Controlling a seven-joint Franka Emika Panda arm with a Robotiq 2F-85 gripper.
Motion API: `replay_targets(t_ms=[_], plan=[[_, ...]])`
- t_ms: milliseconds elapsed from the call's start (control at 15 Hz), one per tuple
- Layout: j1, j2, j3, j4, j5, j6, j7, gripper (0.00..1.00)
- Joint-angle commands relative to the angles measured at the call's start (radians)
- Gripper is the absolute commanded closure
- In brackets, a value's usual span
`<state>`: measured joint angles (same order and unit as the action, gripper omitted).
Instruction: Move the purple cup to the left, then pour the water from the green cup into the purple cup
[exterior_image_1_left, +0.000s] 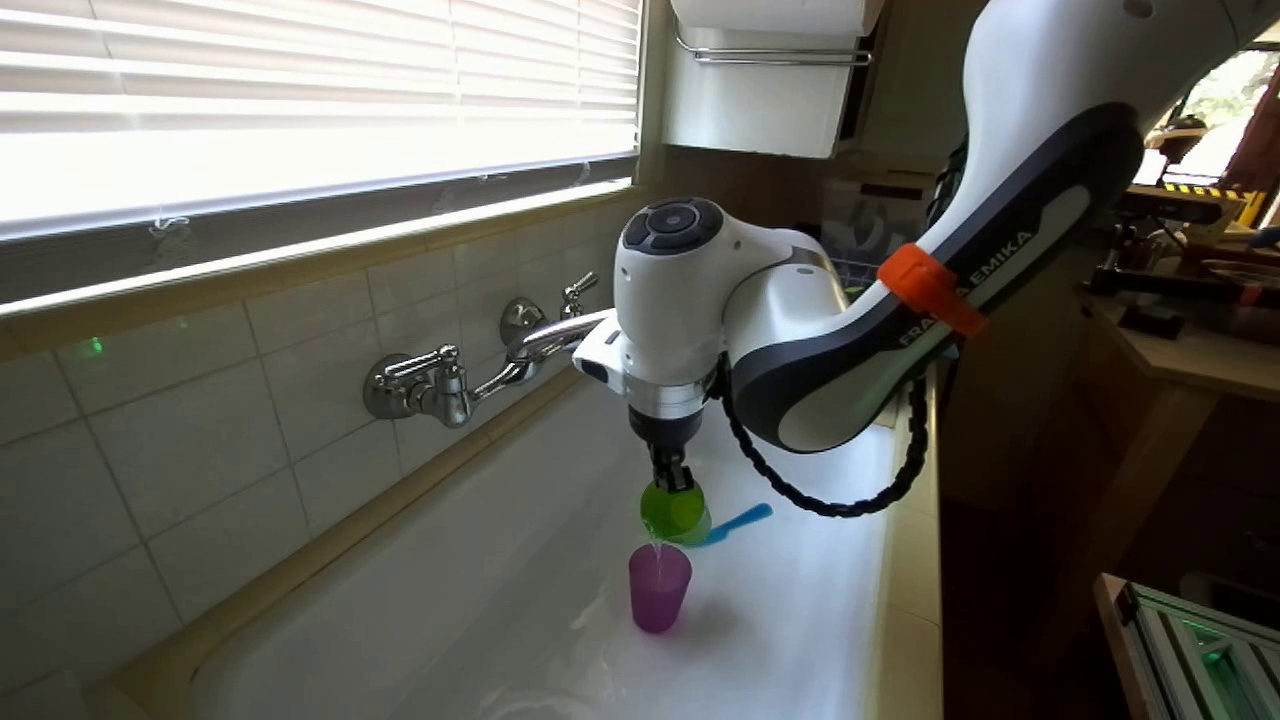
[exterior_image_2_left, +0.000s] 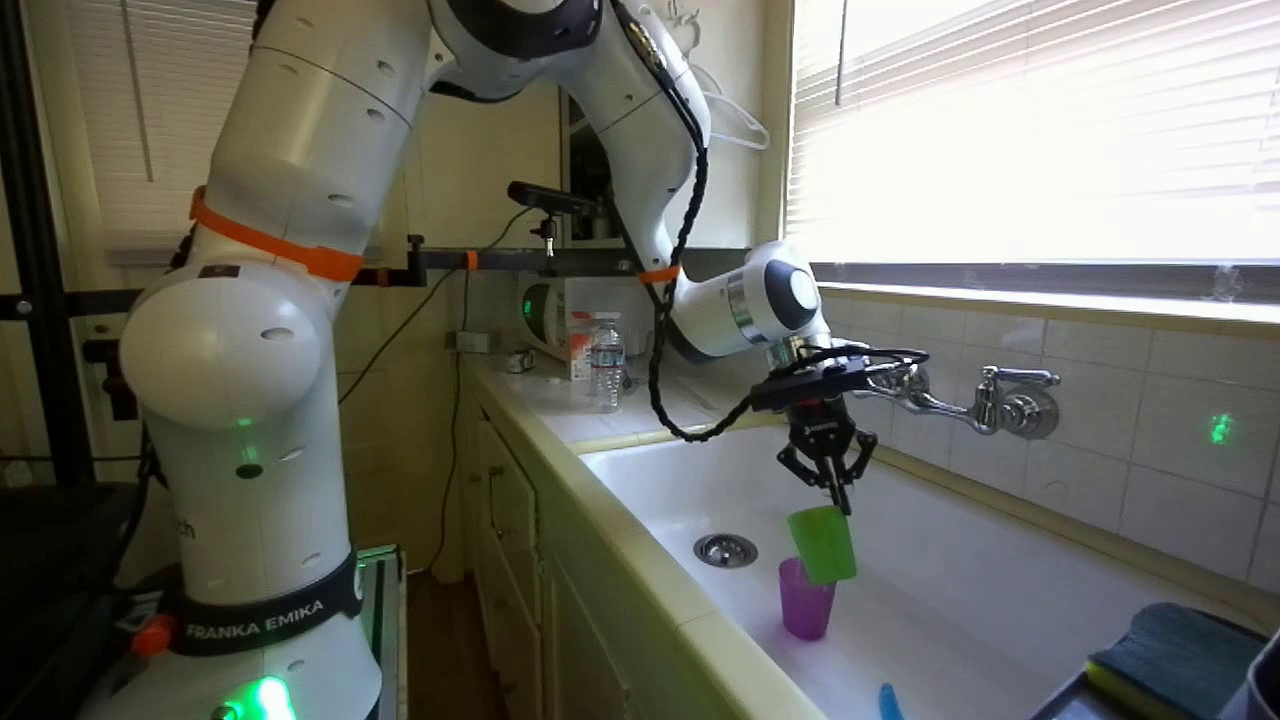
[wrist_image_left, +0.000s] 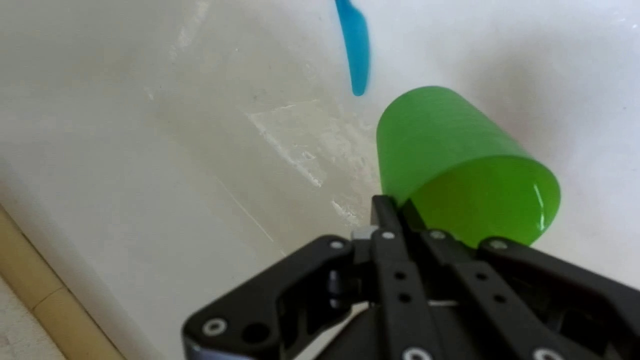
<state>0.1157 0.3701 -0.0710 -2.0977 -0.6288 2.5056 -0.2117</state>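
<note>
The black two-fingered gripper (wrist_image_left: 398, 209) is clamped on the bright green, tapered plastic cup (wrist_image_left: 440, 132) — its jaws pinch the wall at the rim, with one fingertip outside and the other inside the mouth in the wrist view. The green cup hangs below the fingertips, clear of the floor beneath it, and is tilted far from upright, its mouth turned sideways.

In an exterior view a thin, clear stream of water (exterior_image_1_left: 657, 549) falls from the green cup's lower lip into the purple-magenta, tapered plastic cup (exterior_image_1_left: 658, 592). The purple cup stands upright on the floor of the glossy white basin (exterior_image_1_left: 470, 590), lower than the gripper and apart from its fingers — directly under the green cup's lip. Whether the two cups touch, I cannot tell.

A slim blue plastic utensil (wrist_image_left: 357, 55) lies flat on the basin floor near the cups. A round metal drain (exterior_image_2_left: 726, 550) is set into that floor, apart from the purple cup, and a chrome tap (exterior_image_1_left: 545, 340) is mounted on the white-tiled wall (exterior_image_1_left: 190, 430) above the basin.
</note>
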Motion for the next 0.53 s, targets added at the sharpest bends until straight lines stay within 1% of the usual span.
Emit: replay_targets(t_ms=[0,467], plan=[[0.002,-0.012,0.007,0.008,-0.046,-0.045,0.024,0.99],[0.001,-0.019,0.009,0.001,-0.083,-0.067,0.028,0.99]])
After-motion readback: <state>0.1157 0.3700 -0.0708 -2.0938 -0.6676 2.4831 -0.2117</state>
